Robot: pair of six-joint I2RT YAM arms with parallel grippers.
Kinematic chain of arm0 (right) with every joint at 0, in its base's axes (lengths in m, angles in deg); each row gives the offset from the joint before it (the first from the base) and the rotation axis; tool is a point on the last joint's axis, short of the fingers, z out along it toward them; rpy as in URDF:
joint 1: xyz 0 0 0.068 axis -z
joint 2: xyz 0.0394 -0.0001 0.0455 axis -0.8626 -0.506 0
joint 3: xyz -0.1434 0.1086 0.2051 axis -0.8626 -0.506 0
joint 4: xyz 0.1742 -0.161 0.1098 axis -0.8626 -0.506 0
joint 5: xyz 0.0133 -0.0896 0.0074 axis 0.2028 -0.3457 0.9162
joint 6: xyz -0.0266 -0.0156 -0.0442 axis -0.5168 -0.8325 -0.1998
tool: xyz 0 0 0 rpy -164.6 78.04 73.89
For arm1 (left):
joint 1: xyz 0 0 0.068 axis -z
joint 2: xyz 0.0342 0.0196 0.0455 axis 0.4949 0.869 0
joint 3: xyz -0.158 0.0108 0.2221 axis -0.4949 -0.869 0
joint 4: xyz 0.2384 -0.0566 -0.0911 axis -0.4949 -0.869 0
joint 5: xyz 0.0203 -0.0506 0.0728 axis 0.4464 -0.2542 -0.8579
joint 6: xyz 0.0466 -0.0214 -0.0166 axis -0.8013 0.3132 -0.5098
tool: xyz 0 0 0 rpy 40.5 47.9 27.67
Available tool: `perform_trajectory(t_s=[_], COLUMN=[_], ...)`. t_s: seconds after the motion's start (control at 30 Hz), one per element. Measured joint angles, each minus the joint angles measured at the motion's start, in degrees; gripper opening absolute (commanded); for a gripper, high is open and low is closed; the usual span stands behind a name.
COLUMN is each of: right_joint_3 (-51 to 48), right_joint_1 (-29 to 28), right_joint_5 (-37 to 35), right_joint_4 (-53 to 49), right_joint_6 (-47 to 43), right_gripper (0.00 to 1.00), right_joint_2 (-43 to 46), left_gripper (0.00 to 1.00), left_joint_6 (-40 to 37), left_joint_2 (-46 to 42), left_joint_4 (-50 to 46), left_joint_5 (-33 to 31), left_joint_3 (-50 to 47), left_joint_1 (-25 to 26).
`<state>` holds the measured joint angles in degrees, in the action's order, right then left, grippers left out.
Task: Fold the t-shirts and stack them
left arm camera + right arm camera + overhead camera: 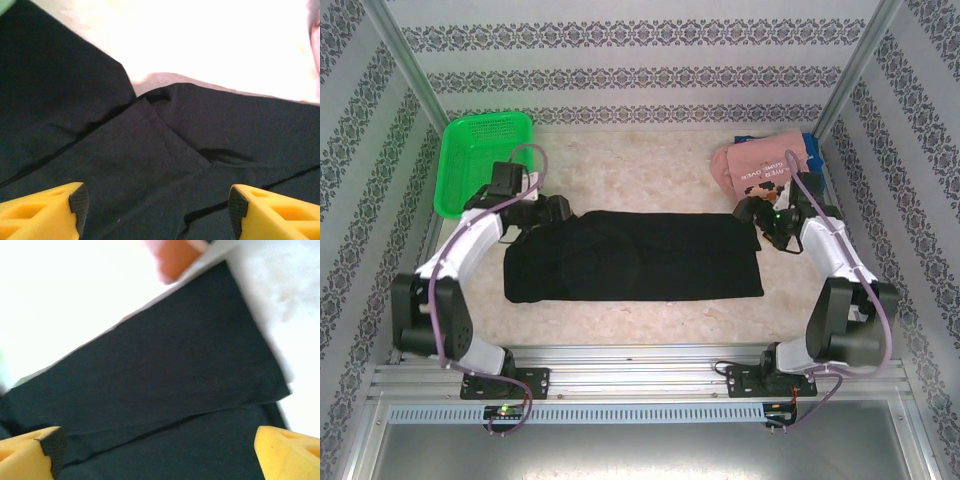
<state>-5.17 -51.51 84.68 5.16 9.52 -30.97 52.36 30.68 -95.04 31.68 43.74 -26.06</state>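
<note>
The black t-shirt lies folded into a long flat strip across the middle of the table. My left gripper hovers over its left end, open, with folded cloth layers between the yellow fingers. My right gripper hovers over the strip's right end, open too, above a fold edge of the black t-shirt. The pink t-shirt with white lettering is bunched at the back right. A bit of the blue t-shirt peeks out behind it.
A green mesh basket stands at the back left corner. Patterned walls and metal posts close in the table on three sides. Bare marbled tabletop lies behind the black strip, and more in front of it.
</note>
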Motion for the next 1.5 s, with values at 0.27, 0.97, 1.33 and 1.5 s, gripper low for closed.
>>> perform_trajectory(t_s=[0.27,0.97,1.33,1.5], right_joint_3=[0.0,0.4,2.0,2.7], right_joint_1=[-5.9,-12.1,-12.5,-12.5], right_joint_5=[2.7,5.6,5.5,5.5], right_joint_4=[1.7,4.1,4.2,4.7], right_joint_6=[-1.2,-2.0,-2.0,-2.0], right_gripper=[0.98,0.98,0.98,0.98], right_joint_2=[1.7,5.8,4.3,3.3], left_gripper=[0.6,0.41,0.04,0.0], left_joint_6=[-9.9,-17.8,-19.7,-20.3], left_joint_2=[19.3,31.6,32.3,30.3], left_joint_4=[-7.5,-13.0,-13.7,-13.7], left_joint_5=[-1.4,-7.3,-7.8,-7.9], left_joint_3=[15.7,26.9,27.6,24.9], left_joint_1=[5.1,5.3,6.9,7.0])
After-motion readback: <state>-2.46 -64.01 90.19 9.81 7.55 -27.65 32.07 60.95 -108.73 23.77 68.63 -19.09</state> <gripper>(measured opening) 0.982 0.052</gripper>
